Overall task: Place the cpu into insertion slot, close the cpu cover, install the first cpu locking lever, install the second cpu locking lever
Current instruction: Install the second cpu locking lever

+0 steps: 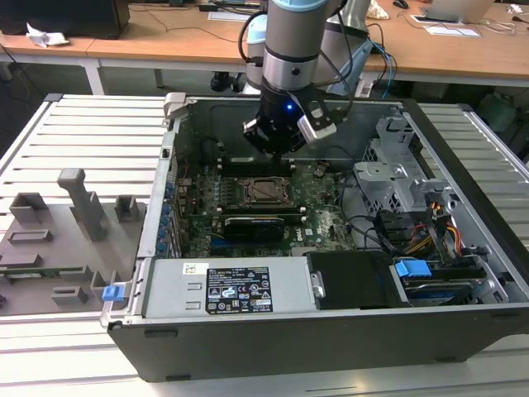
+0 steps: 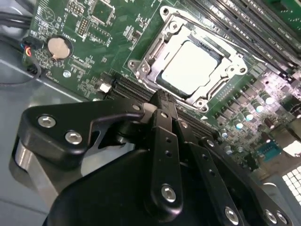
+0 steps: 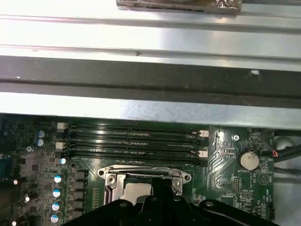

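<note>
The cpu (image 1: 266, 190), a pale silvery square, lies in the socket in the middle of the green motherboard inside the open computer case. In the second wrist view the cpu (image 2: 190, 68) shows through the window of the cpu cover (image 2: 221, 56), which lies flat around it. My gripper (image 1: 277, 147) hangs just above the socket's far edge in the exterior view. The black fingers meet at the tips, so the gripper (image 2: 157, 96) is shut with nothing in it. In the first wrist view the gripper (image 3: 161, 184) hides part of the cpu (image 3: 138, 190) and the cpu cover (image 3: 110, 179).
A black graphics card (image 1: 263, 225) lies just in front of the socket. Memory slots (image 3: 136, 141) and the case wall (image 3: 141, 108) lie beyond it. A coin battery (image 2: 59, 47), a drive cage (image 1: 397, 174), cables (image 1: 430, 227) and a power supply (image 1: 223, 289) crowd the case. A grey fixture tray (image 1: 58, 240) sits outside it.
</note>
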Controlling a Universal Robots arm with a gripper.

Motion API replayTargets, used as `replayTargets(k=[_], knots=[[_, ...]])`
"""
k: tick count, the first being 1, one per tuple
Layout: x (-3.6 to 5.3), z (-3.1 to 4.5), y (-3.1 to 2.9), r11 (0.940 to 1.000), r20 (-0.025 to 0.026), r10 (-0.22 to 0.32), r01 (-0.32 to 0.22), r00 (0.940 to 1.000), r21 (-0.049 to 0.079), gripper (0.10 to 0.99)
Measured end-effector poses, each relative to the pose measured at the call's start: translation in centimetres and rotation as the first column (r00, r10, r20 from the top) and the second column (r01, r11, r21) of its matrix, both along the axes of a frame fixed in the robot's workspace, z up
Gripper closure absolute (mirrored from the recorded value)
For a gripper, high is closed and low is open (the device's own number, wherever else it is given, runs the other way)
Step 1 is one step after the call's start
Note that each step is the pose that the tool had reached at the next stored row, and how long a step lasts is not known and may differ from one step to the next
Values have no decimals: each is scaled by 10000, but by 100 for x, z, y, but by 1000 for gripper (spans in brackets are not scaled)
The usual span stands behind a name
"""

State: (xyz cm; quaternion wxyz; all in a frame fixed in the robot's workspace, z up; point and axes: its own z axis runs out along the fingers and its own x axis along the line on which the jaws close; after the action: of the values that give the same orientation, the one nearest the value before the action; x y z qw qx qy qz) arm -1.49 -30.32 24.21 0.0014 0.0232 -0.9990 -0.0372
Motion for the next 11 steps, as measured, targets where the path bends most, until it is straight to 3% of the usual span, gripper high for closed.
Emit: replayTargets(k=[9,11], knots=[[-5,-30,-361,10000,1,-3,3,10000,0,980],[-4,-46,-419,10000,-1,-2,2,10000,-1,980]])
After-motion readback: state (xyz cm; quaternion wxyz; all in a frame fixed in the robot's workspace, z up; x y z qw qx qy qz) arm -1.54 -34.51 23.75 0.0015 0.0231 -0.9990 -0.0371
